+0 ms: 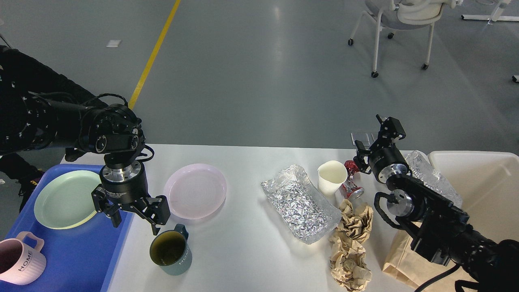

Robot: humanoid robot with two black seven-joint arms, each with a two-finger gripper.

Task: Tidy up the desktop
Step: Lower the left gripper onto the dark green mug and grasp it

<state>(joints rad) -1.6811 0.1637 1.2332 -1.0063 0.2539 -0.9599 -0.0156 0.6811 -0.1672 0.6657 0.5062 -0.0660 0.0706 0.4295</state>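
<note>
The white desktop (251,251) carries a pink plate (197,190), a dark teal mug (171,251), a crumpled foil bag (300,205), a white cup (331,176), a crushed red can (351,184) and crumpled brown paper (350,243). My left gripper (134,222) points down, open and empty. It hangs over the right edge of the blue tray (81,259), just left of and above the teal mug. My right gripper (363,140) is raised above the far table edge, behind the red can. Its fingers are spread open and point away.
The blue tray at the left holds a green plate (67,198) and a pink "HOME" mug (20,259). A cream-white bin (482,182) stands at the right, with a clear crinkled wrapper (436,180) beside it. A brown paper bag (399,259) lies under my right arm. A chair (401,24) stands on the floor beyond.
</note>
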